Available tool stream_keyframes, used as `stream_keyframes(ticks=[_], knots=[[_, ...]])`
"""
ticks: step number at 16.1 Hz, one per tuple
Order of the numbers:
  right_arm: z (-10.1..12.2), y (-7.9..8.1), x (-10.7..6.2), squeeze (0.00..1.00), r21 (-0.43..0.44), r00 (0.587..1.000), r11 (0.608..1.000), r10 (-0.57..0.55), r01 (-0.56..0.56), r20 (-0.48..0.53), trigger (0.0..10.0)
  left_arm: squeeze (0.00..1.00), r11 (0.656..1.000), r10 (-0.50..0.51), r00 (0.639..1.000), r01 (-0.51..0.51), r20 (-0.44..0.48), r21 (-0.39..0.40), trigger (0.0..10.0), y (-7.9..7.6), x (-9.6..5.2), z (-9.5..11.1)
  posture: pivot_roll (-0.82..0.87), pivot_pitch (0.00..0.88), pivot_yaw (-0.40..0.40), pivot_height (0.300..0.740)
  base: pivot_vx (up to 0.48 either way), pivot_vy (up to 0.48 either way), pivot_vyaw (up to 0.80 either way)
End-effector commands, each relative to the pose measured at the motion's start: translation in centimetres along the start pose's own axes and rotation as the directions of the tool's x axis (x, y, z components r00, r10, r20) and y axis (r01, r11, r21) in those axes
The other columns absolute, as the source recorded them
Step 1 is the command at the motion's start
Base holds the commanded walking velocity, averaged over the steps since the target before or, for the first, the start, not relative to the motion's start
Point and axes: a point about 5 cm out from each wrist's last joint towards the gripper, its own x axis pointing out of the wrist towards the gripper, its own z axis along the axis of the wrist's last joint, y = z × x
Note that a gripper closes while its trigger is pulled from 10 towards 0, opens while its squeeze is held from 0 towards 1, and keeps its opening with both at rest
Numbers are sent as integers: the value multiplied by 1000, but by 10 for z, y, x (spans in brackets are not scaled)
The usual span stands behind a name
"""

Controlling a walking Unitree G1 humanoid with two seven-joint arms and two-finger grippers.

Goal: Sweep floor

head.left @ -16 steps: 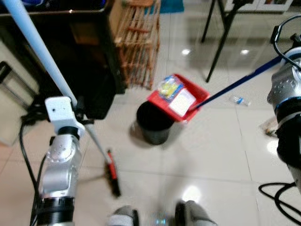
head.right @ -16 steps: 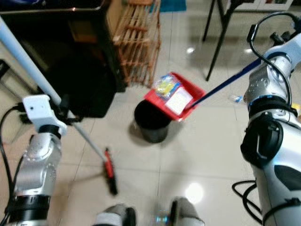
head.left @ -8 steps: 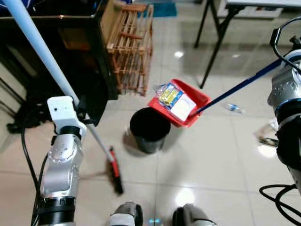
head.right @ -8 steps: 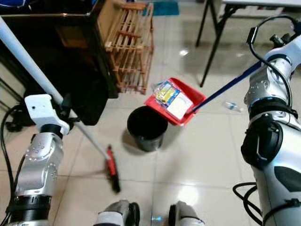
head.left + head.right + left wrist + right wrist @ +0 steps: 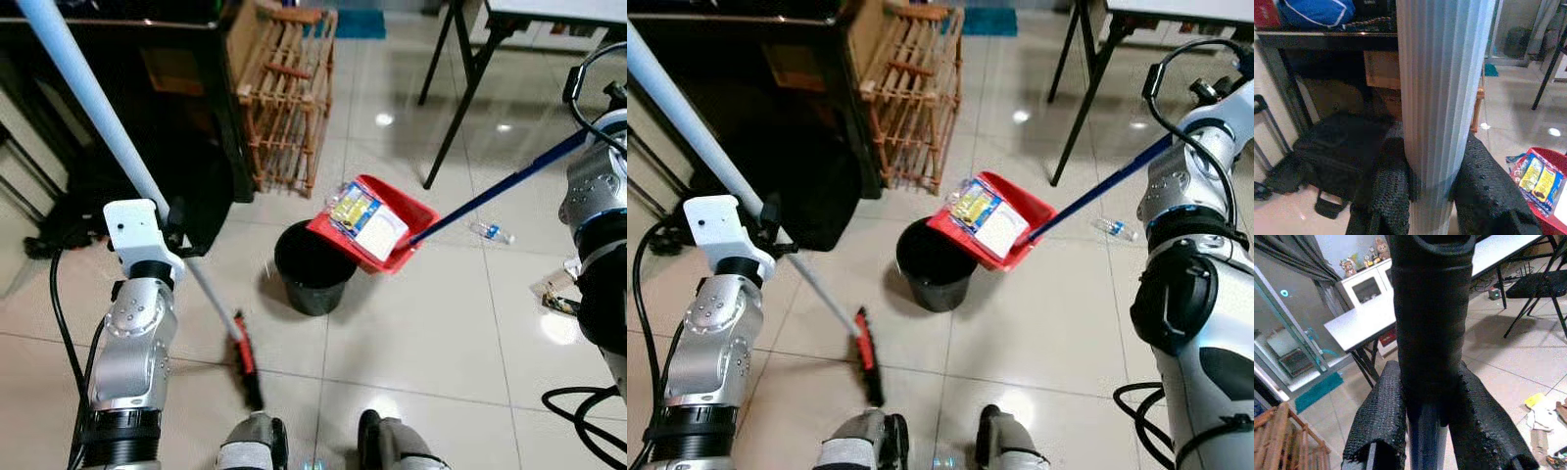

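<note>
— Where's the broom (image 5: pixel 118 142) right now?

— Its pale blue ribbed pole runs up between the two black fingers (image 5: pixel 1391 191) of the left gripper (image 5: pixel 1430 188), which are clamped against it on either side. Below the fingers the shaft slants down to the red-and-black brush head (image 5: pixel 867 370), which rests on the tiled floor (image 5: pixel 431 323) just ahead of the robot's feet (image 5: pixel 323 450).

— And the other hand?

— The right gripper (image 5: pixel 1422 416) has its fingers closed on the black grip (image 5: pixel 1430 328) of the dustpan handle (image 5: pixel 490 196). Beyond those fingers the dark blue rod reaches down and away to the red dustpan (image 5: pixel 375 225), tilted over the rim of the black bin (image 5: pixel 313 269).

— Anything in the pan?

— A yellow wrapper (image 5: pixel 355 206) and a white piece of paper (image 5: pixel 382 233), both lying inside. Whether the pan touches the bin's rim or hangs just above it, I can't quite tell from here.

— What's around them?

— Beyond the bin stands a wooden rack (image 5: pixel 289 93), beside a dark cabinet (image 5: pixel 167 88) with a black bag (image 5: pixel 1337 147) on the floor below it. Past the dustpan handle lies a small plastic bottle (image 5: pixel 490 233), near the black legs of a table (image 5: pixel 460 88). Scraps of litter (image 5: pixel 554 289) sit on the tiles by the right arm (image 5: pixel 1185 294).
</note>
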Motion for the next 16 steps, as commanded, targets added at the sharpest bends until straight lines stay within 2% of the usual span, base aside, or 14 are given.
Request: stream_keyframes(ticks=[1, 10, 16], knots=[[16, 3, 4, 0, 41, 999, 999, -1, -1, 50, 10000, 0, 1000, 8, 999, -8, 48, 10, 10000, 3, 1, 10, 89, 156, 37, 740, 0, 0, 0], [14, 9, 3, 0, 25, 999, 999, 30, -31, 37, 10000, 0, 1000, 2, 999, -2, 46, 11, 10000, 2, 0, 10, 87, 151, 40, 740, 0, 0, 0], [36, 38, 4, 0, -25, 982, 987, 162, -160, 92, 10000, 0, 1000, -3, 999, 2, 49, 15, 10000, 2, 0, 11, 86, 142, 42, 740, 0, 0, 0]])
